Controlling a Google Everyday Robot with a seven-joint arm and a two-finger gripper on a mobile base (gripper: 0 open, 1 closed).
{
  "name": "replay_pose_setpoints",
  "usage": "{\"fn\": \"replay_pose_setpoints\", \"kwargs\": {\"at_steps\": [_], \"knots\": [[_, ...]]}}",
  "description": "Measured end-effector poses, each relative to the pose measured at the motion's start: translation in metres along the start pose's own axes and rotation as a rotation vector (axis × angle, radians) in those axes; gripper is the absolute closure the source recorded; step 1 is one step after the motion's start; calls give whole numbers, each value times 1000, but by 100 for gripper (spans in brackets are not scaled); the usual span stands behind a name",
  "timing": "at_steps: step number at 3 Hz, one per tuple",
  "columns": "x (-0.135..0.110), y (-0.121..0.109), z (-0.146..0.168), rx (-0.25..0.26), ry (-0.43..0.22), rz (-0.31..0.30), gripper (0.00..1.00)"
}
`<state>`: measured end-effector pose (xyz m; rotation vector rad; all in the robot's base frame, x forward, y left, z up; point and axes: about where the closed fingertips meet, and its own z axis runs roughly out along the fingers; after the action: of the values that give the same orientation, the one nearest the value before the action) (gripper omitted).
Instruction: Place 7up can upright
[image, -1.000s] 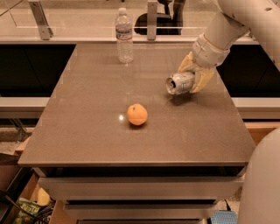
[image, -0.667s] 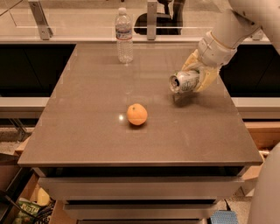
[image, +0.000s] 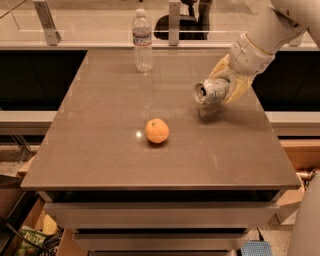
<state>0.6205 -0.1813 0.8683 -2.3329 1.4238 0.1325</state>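
Observation:
The 7up can (image: 210, 91) is silvery with green marks and lies on its side in the air, its top facing left toward me. My gripper (image: 227, 84), with yellowish fingers, is shut on the 7up can from the right and holds it a little above the right side of the brown table (image: 100, 150). The can's shadow falls on the table just below it. The white arm (image: 267, 35) reaches in from the upper right.
An orange (image: 157, 130) sits near the table's middle, left of and nearer than the can. A clear plastic water bottle (image: 143, 41) stands upright at the back edge. A counter with metal posts runs behind. Boxes and clutter lie on the floor at lower left.
The gripper has lifted the 7up can off the table and carried it slightly up and to the right. The orange and the bottle have not moved.

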Motion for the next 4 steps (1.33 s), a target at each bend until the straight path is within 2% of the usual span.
{"fn": "replay_pose_setpoints", "kwargs": {"at_steps": [1, 2, 3, 4], "knots": [[0, 0, 0, 0, 0, -1, 100], [5, -8, -10, 44, -33, -25, 100], [6, -10, -27, 90, -85, -20, 100], [4, -11, -42, 128, -166, 19, 100]]}}
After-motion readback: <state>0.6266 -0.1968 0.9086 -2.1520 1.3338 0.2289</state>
